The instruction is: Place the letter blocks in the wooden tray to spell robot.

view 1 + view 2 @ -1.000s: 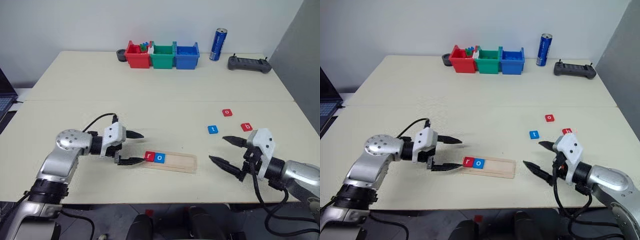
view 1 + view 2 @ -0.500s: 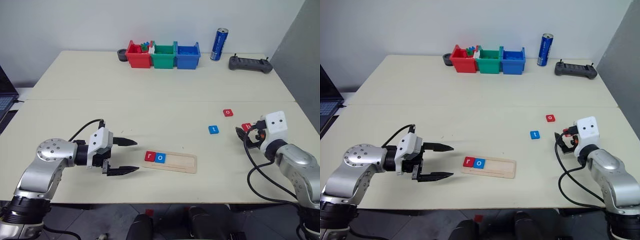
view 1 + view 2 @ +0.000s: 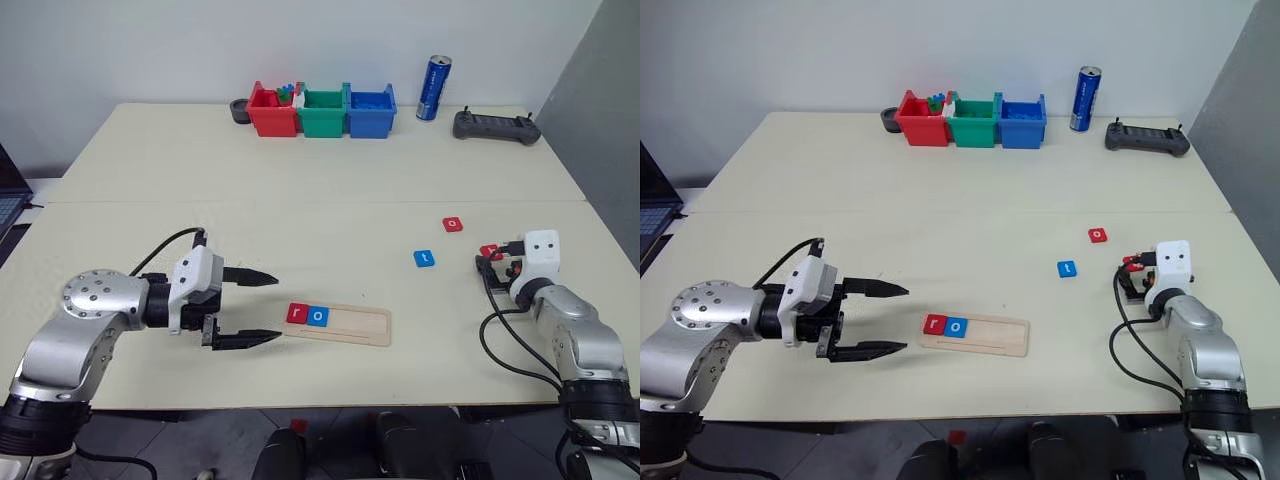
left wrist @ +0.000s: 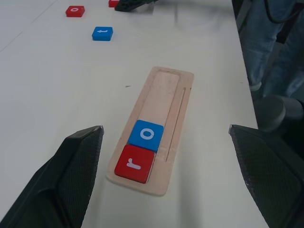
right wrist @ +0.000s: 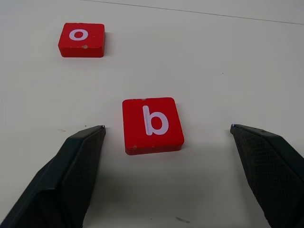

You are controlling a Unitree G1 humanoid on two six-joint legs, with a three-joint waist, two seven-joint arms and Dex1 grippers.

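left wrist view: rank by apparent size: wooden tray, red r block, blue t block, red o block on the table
1. wooden tray, largest by far.
2. red r block.
3. blue t block.
4. red o block, barely smaller than t; call those two alike.
The r sits nearest the camera, so the blocks' ranking is likely only distance.

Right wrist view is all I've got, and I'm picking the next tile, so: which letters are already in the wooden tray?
Observer: The red r block and blue o block sit side by side at one end of the wooden tray.
Operator: Any tile I can't see?
Observer: Yes, a blue t block lies loose on the table, between the tray and your red b block.
Operator: Where's the left gripper?
Observer: The left gripper is open, beside the tray's r end, holding nothing.
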